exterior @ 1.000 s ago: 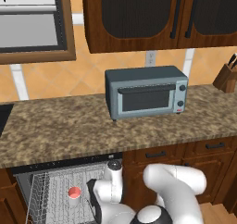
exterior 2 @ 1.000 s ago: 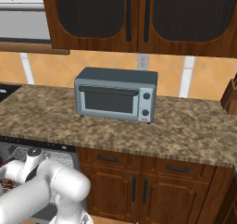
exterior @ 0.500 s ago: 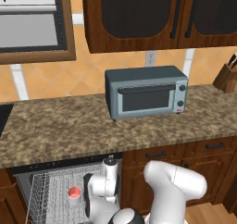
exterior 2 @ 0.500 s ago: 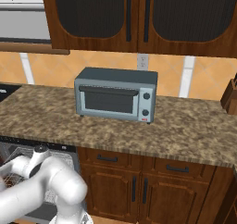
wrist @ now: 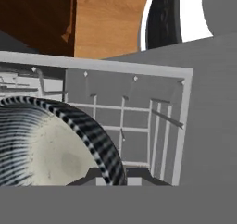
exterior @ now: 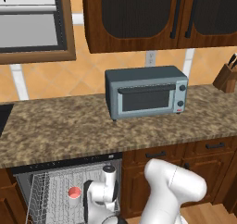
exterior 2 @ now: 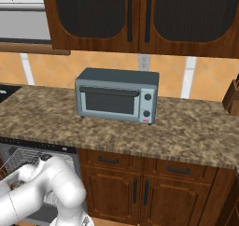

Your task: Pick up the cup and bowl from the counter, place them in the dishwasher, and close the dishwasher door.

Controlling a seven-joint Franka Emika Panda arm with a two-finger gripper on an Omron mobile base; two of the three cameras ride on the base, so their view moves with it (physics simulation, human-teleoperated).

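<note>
Now arm lowered toward rack (exterior: 51, 190), bowl (wrist: 55, 144) gripped, cup (exterior: 74, 194) unmoved

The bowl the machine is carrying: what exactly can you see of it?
The bowl shows close up in the hand view: round and shallow, with a dark rim striped in light flecks, ribbed dark and light bands on its outer wall, and a pale speckled inside. It sits tilted at the gripper, whose shut fingertips meet its rim. Beneath it lies the grey wire rack of the open dishwasher. Whether it touches the rack cannot be told.
</note>
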